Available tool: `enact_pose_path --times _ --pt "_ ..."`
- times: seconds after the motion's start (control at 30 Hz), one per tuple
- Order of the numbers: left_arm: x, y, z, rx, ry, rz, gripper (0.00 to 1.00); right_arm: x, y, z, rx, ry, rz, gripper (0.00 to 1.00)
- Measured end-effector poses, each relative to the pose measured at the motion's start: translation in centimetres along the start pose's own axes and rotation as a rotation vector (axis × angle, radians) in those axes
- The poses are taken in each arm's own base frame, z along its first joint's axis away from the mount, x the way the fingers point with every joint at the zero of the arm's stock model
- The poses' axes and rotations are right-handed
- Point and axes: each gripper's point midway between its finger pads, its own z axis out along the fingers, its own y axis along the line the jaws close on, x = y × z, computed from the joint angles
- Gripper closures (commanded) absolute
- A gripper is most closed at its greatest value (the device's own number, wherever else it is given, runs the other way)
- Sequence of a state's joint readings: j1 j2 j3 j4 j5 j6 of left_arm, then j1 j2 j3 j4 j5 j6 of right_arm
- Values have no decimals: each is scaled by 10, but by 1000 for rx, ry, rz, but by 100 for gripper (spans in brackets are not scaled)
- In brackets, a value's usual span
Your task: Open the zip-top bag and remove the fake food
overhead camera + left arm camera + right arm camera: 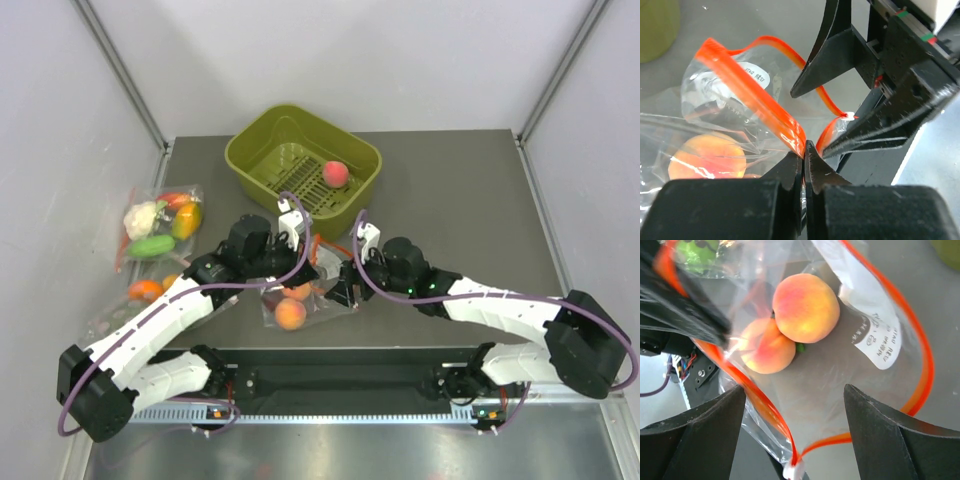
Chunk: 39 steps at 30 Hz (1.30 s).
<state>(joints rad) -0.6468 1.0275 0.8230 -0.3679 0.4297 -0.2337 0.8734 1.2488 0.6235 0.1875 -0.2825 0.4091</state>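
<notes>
Carefully now: your left end effector (804,150) is clenched on the orange zip strip (755,100) of the zip-top bag (835,370), pinching only a thin fold of it right at the fingertips, and I judge that to be the weak point. The strip is a smooth, narrow plastic ribbon. If you tug sideways or lift hard, it could slide out from between the fingers and the mouth would sag shut. Your right end effector (795,392) is released, its jaws spread wide astride the open mouth, with one end of the strip lying between them. The fake food (805,307) lies ahead of its fingertips, deeper inside the bag, as two fruits pressed against each other. They are round and smooth-looking, orange-yellow blushing to pink-red, so an off-centre pinch would likely squirt one away or roll it further in. The film is thin, clear and crinkly, and its glare and folds hide where it lies. A finger reaching in could snag a wall and drag the whole bag, or close on plastic together with fruit. A white printed label (880,335) sits on the film beside the fruit. Beyond both end effectors, a third peach (335,173) rests in the slotted olive-green basket (258,150) on the grey worktop (450,200).
</notes>
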Motion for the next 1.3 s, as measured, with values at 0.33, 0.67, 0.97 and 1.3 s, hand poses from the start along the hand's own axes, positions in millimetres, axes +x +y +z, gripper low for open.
enact_pose_path --times 0.33,0.67,0.97,1.3 --pt "1 -3 0 23 4 0 100 6 -8 -1 -22 -34 60 21" --pt "4 -1 3 20 20 -8 100 -19 7 -14 -86 -133 69 20" --pt "4 -16 2 107 29 -3 100 -19 -3 3 -39 -95 82 21" --pt "5 -30 7 185 48 -45 100 -5 -7 25 44 -40 42 18"
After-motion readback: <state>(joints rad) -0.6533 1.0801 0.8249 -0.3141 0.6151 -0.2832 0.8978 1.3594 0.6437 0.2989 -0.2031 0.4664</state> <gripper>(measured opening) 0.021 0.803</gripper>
